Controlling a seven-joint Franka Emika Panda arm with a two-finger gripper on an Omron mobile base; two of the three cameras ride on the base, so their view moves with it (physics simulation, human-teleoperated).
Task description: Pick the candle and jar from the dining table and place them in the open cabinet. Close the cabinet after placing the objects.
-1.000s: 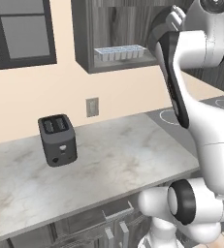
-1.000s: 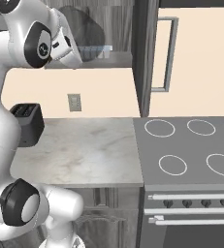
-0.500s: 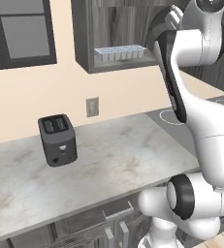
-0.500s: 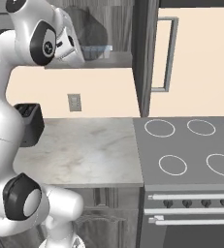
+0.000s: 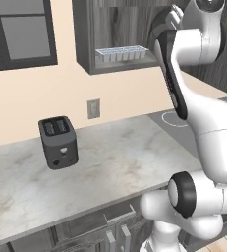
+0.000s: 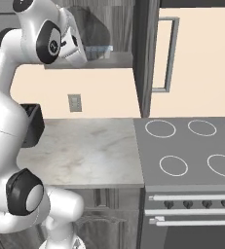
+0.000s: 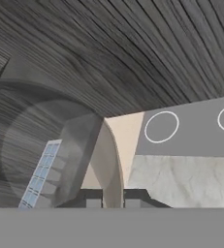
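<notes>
While gripped, frosted grey jar point(image 7: 60, 160) looks translucent by ridged tray point(image 7: 38, 179).

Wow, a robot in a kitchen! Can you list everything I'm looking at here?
Toaster: one, dark grey, on the marble counter, left.
Wall socket: one, grey, on the beige wall.
Cabinet: one, dark wood-grain, above the counter, open.
Ridged tray: one, clear, on the cabinet shelf.
Jar: one, frosted grey, held up at the cabinet.
Stove: one, grey with white rings, right of the counter.
Window: one, dark-framed, upper left.
Claw: one, dark tips, closed on the jar.
</notes>
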